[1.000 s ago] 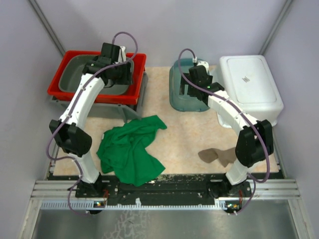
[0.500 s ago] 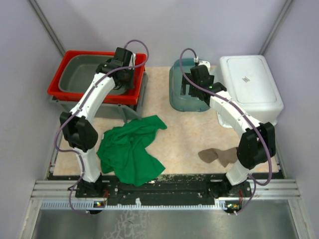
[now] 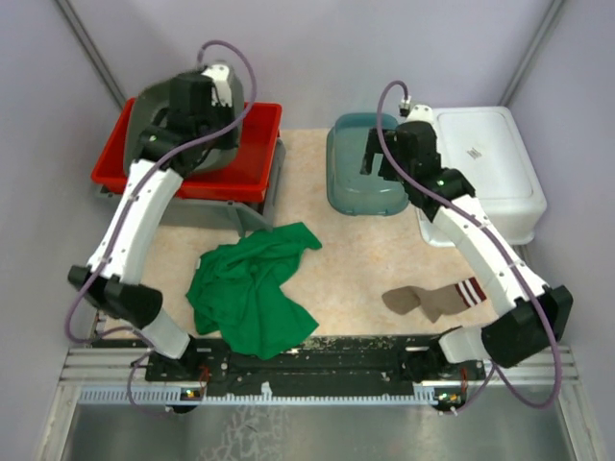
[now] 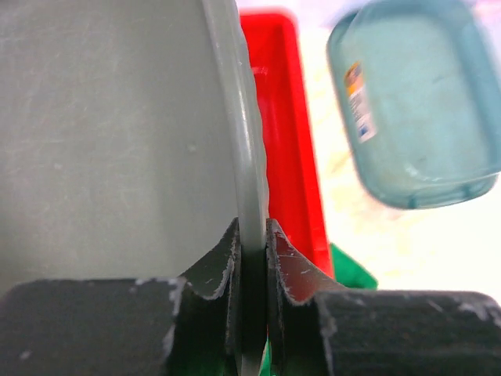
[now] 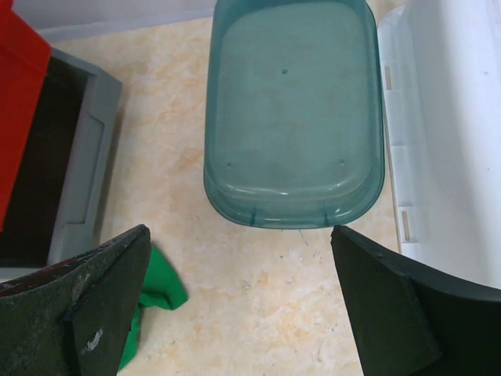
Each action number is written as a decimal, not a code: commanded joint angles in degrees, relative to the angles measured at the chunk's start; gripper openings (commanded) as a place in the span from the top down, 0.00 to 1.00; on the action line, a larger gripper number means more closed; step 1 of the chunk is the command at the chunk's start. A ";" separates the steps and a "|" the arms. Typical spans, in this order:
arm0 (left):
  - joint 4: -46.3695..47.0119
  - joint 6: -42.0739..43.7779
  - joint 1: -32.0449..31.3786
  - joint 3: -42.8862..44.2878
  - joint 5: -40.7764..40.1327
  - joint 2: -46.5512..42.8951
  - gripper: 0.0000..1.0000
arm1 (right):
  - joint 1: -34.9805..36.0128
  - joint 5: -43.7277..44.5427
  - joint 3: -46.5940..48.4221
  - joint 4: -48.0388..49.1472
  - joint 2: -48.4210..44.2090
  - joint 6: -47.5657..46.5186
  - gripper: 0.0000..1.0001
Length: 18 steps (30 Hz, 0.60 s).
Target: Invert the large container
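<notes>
The large grey container [image 3: 159, 120] is lifted out of the red bin [image 3: 258, 179] and stands tilted up on edge over the bin's back left. My left gripper [image 3: 184, 113] is shut on its thin rim; in the left wrist view the rim [image 4: 244, 157] runs straight between the closed fingers of that gripper [image 4: 252, 243], with the grey wall [image 4: 117, 141] to the left. My right gripper [image 3: 386, 158] hangs open above the table, nothing between its fingers [image 5: 239, 231], just in front of an upside-down teal tub [image 5: 293, 110].
A white container [image 3: 480, 163] lies upside down at the back right beside the teal tub [image 3: 360, 178]. A green cloth [image 3: 255, 288] lies front left, a striped sock [image 3: 432, 300] front right. A grey crate [image 3: 252, 213] sits under the red bin.
The left gripper closed on the grey container's rim and raised it from lying flat in the red bin to tilted on edge. The right arm lifted and drew back from the teal tub.
</notes>
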 commanded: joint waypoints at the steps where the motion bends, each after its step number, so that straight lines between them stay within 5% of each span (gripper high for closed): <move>1: 11.64 1.78 -0.22 0.41 3.37 -8.79 1.00 | -0.52 -2.12 -4.13 2.33 -7.84 0.96 0.02; 5: 9.39 -0.42 -0.32 11.27 9.17 -10.01 1.00 | -0.52 0.91 -7.97 1.61 -12.80 0.68 0.02; 9: 9.31 -5.62 -0.30 16.71 23.40 -11.99 1.00 | -0.52 2.84 -9.84 1.13 -17.78 -1.00 0.02; 14: 17.89 -21.16 -0.36 11.64 45.07 -17.16 1.00 | -0.51 11.41 -5.99 -4.19 -22.44 -0.64 0.02; 18: 38.61 -37.89 -0.35 -3.16 56.28 -24.91 1.00 | -0.53 18.99 0.08 -13.10 -25.42 0.86 0.02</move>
